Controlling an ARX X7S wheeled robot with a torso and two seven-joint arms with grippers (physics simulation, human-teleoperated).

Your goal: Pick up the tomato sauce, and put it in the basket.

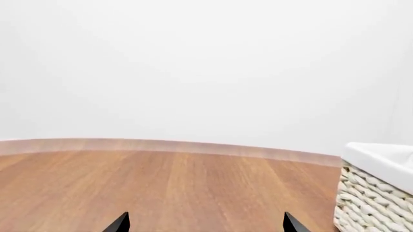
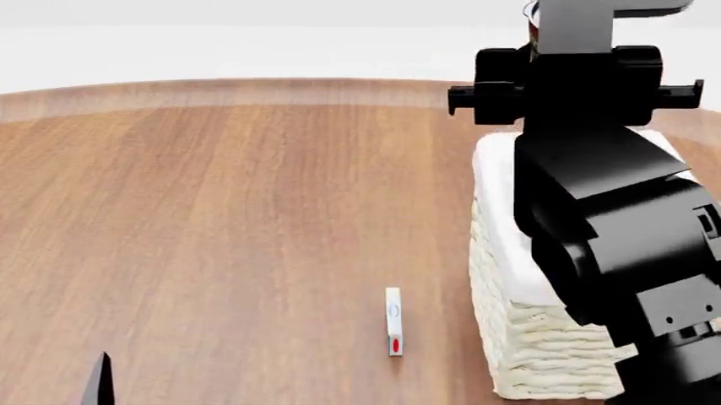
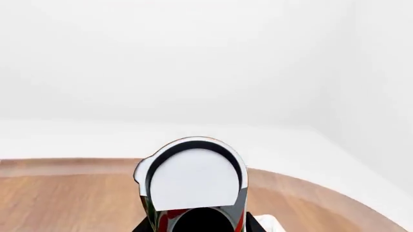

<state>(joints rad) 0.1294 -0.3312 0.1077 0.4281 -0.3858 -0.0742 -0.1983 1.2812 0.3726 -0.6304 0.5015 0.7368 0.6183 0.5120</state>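
The left claw (image 1: 205,223) sits low over the wooden bench (image 1: 168,183), with only its two dark fingertips (image 1: 119,223) showing at the edge of the left wrist view. They stand well apart with bare wood between them, so this claw is spread and holds nothing. In the head view one dark tip of the left claw (image 2: 101,380) pokes in at the near left corner. Ahead of it the bench runs to its pale far edge, and off to its right side stands the corner of the basket (image 1: 374,193), woven wicker with white cloth folded over the rim.

Further right of the left claw, lying flat on the bench (image 2: 225,236) just beside the near wall of the basket (image 2: 529,337), is a small white stick-like item (image 2: 393,321) with a red mark near one end; what it is cannot be told.

The right arm (image 2: 609,211) rises over the basket and hides much of it. The right claw (image 3: 193,224) is pinching the tomato sauce (image 3: 192,176): the can's silver-white end faces the wrist camera, with red and green label colours showing along its lower sides where dark claw parts close around it. The can is held in the air, above the bench, at the far end of the right arm above the basket's region in the head view.
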